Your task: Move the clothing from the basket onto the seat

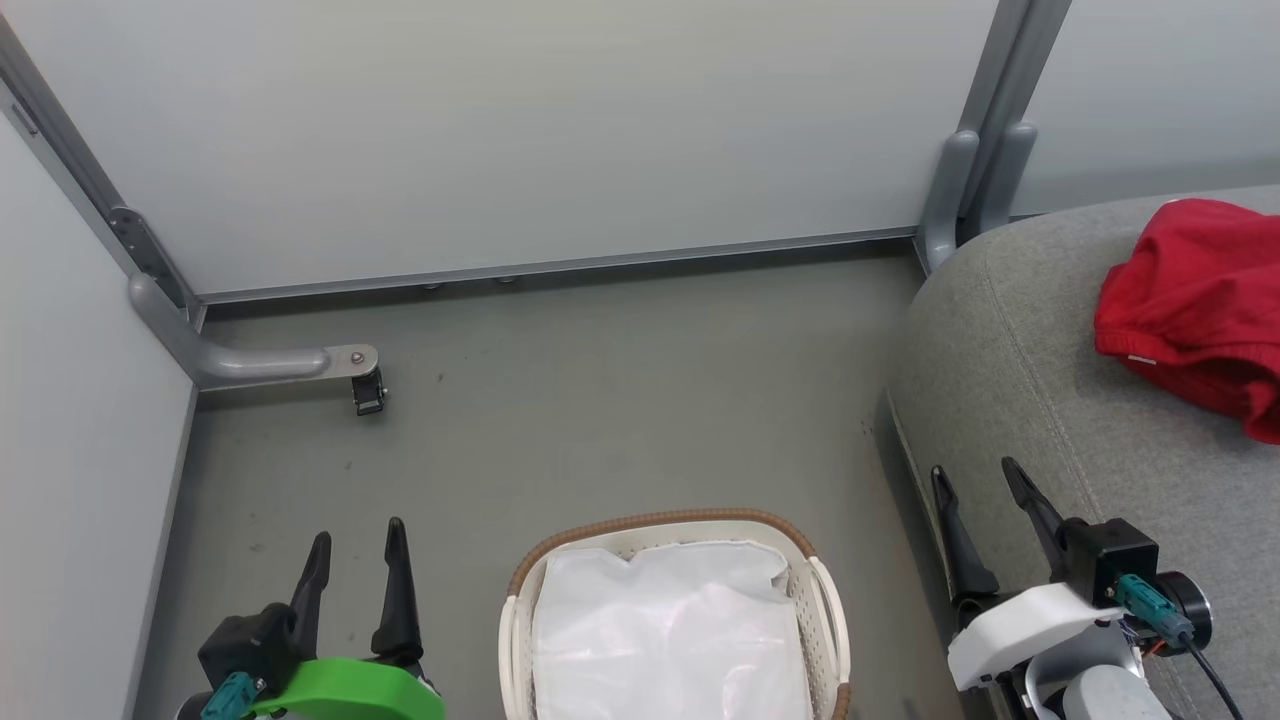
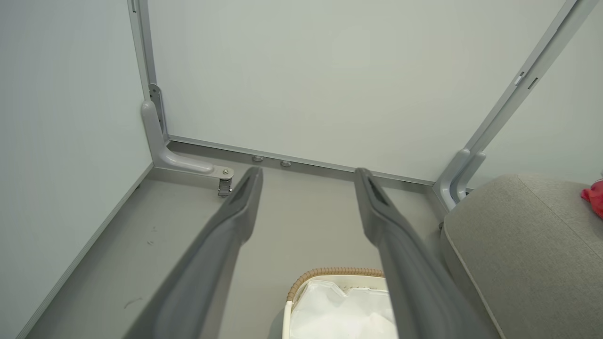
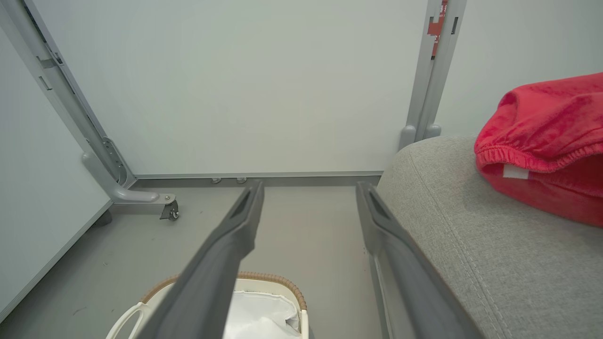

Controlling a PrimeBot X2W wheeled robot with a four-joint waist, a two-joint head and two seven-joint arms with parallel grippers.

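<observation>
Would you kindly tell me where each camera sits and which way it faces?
Head view: on the head, facing forward and down at basket and seat; left gripper lower left, right gripper lower right.
Left wrist view: on the left wrist, looking along its open fingers at the wall; basket below.
Right wrist view: on the right wrist, along its open fingers; clothing on the seat, right.
Shared: all show basket and seat.

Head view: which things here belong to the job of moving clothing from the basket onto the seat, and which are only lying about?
Belong to the job: red clothing, lying on the seat; basket.
Only lying about: white liner sheet in the basket; caster foot; partition panels.
</observation>
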